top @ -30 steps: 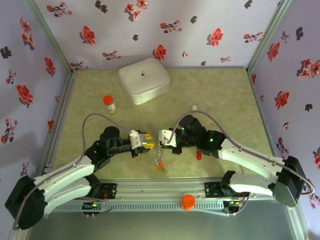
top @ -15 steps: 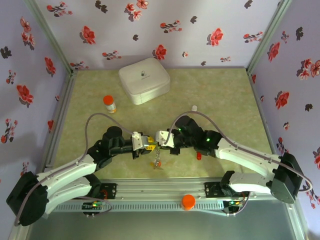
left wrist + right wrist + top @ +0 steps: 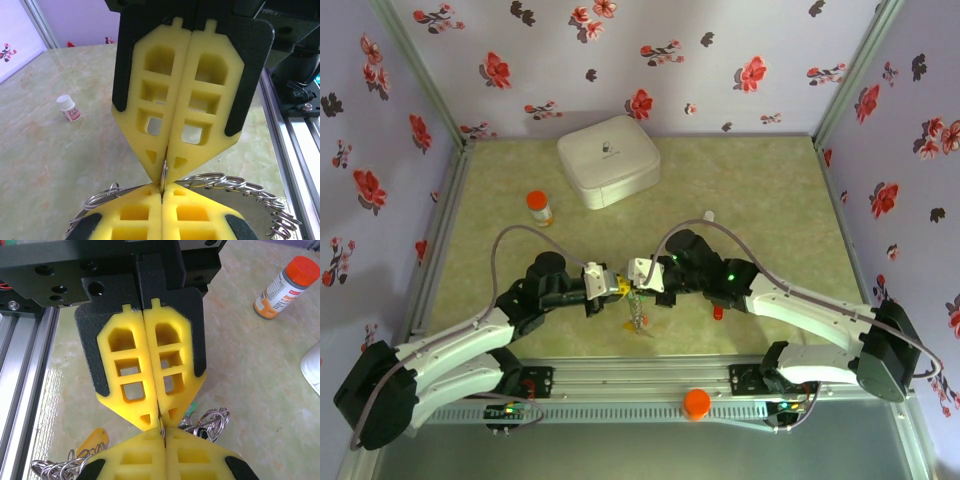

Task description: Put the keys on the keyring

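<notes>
left tool (image 3: 616,287) pinching shut on keyring (image 3: 225,182) wire | right tool (image 3: 634,280) clamping same wire, meeting left tip to tip | keyring dangling under both tips, mid-front of table (image 3: 770,200) | red key (image 3: 718,313) lying on table, right of tools

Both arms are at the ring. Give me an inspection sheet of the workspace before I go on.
Surface: green marbled table, nothing spilled.
Job's things: keyring held between both grippers; orange key hanging from it; red key on the table.
Clutter: pill bottle, white case.
Grippers: left gripper and right gripper shut on the keyring, fingers tip to tip.
Cables: grey cables arch over each arm, clear of the keyring.
Surroundings: floral walls, metal rail in front.
</notes>
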Robot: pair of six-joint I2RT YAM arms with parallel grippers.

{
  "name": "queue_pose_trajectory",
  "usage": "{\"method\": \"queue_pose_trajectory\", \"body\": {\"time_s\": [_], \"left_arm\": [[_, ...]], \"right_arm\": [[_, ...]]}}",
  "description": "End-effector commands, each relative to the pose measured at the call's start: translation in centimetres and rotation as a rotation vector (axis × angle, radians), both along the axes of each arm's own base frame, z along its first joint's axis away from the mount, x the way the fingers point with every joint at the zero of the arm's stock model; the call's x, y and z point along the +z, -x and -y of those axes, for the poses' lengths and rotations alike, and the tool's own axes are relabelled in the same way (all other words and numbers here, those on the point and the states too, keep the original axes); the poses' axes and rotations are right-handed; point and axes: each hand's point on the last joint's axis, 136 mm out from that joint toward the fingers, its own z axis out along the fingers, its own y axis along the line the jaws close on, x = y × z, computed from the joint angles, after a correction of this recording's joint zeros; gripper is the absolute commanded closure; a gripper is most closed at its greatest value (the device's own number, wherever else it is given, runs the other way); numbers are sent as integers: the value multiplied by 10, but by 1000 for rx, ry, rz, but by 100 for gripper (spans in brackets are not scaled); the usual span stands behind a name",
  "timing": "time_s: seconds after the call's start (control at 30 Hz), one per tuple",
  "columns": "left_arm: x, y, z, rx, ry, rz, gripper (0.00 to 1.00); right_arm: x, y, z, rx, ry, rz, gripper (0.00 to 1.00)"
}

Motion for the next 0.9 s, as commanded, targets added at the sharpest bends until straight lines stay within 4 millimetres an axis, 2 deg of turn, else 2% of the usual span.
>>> {"method": "queue_pose_trajectory", "body": {"time_s": [0.0,0.07,0.17,0.5,0.67,0.87], "left_arm": [[24,-2,6,-13,60,70,100],[23,-2,5,-7,65,78,100],[23,-1,4,-3,77,92,100],[23,0,2,-1,96,105,100],[23,1,3,-6,100,104,100],[22,3,4,-13,99,103,100]], "right_arm": [[21,-1,-9,3,-72,39,79],[18,0,-3,-5,-72,32,67],[9,-1,9,-31,-71,16,62],[7,0,18,-83,-156,0,66],[9,-8,17,-119,-180,26,71],[11,-3,9,-80,-196,-3,76]]}}
